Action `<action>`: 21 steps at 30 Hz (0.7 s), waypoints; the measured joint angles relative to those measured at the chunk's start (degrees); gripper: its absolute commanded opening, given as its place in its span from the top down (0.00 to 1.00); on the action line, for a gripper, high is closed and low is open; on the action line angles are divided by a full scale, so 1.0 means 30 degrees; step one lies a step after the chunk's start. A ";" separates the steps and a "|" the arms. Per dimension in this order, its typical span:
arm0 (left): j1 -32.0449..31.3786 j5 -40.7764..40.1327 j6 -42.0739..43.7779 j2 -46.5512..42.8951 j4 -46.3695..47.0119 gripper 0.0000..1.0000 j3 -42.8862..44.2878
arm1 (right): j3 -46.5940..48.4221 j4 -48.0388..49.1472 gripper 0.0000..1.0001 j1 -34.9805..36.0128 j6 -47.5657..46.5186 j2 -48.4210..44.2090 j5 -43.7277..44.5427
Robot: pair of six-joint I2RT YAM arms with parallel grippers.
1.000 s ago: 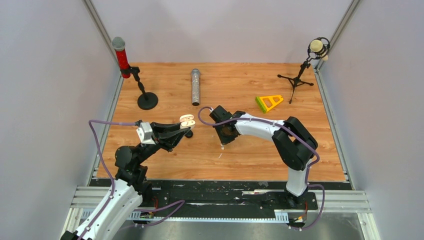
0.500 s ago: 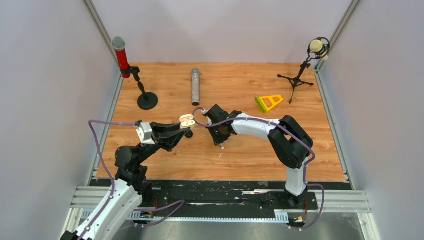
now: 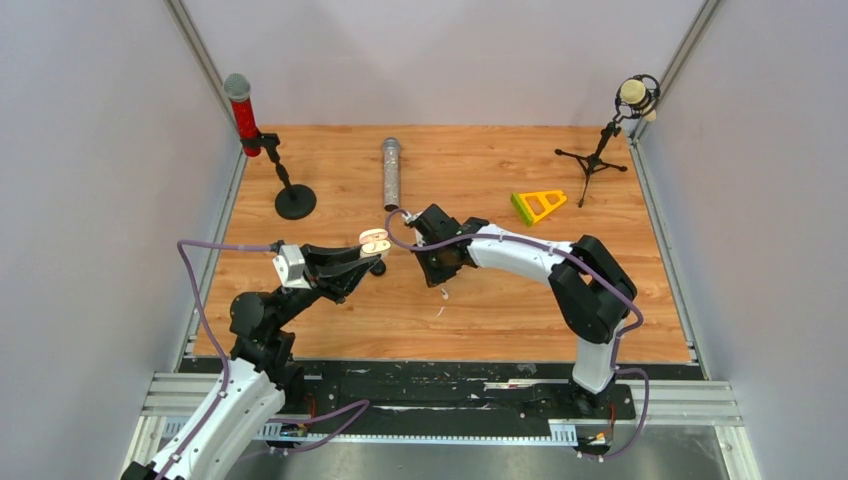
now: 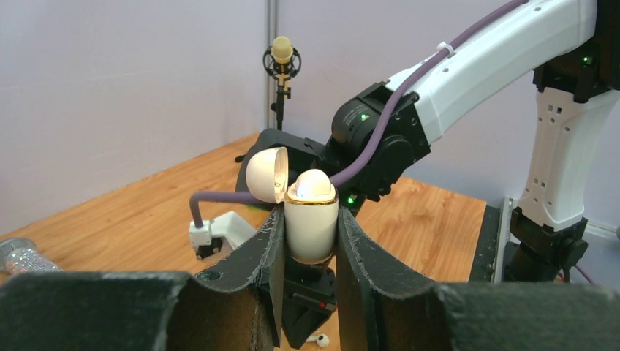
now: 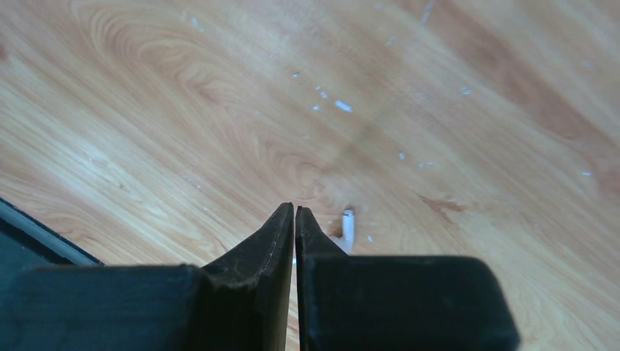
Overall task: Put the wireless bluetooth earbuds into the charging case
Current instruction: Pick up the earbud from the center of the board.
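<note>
My left gripper point(image 4: 310, 218) is shut on the white charging case point(image 4: 311, 234) and holds it upright in the air, its lid point(image 4: 266, 174) hinged open to the left. From above, the case point(image 3: 375, 241) sits at the left gripper's tips, left of centre. My right gripper point(image 5: 294, 210) is shut with nothing visible between its fingers, pointing down at the wood just right of the case point(image 3: 441, 282). One white earbud point(image 5: 348, 227) lies on the table beside those tips; it also shows under the case in the left wrist view point(image 4: 320, 339). Another earbud sits in the open case.
A red microphone on a round stand point(image 3: 245, 118) stands back left, and a silver microphone point(image 3: 390, 172) lies at the back centre. A green and yellow triangular piece point(image 3: 538, 205) and a tripod microphone point(image 3: 632, 98) sit back right. Grey walls close both sides.
The right gripper has moved a little left and back, closer to the held case. The left arm and the case have stayed still.
</note>
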 measured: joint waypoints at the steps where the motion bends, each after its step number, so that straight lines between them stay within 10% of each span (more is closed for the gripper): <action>1: 0.0007 0.0000 0.0000 0.0000 0.0000 1.00 0.0000 | 0.0138 0.0007 0.94 -0.0102 0.0058 -0.0124 0.0051; 21: 0.0007 0.0007 0.0066 -0.0073 0.0007 1.00 0.0000 | -0.0095 -0.1297 1.00 -0.0568 0.1399 0.0758 0.2040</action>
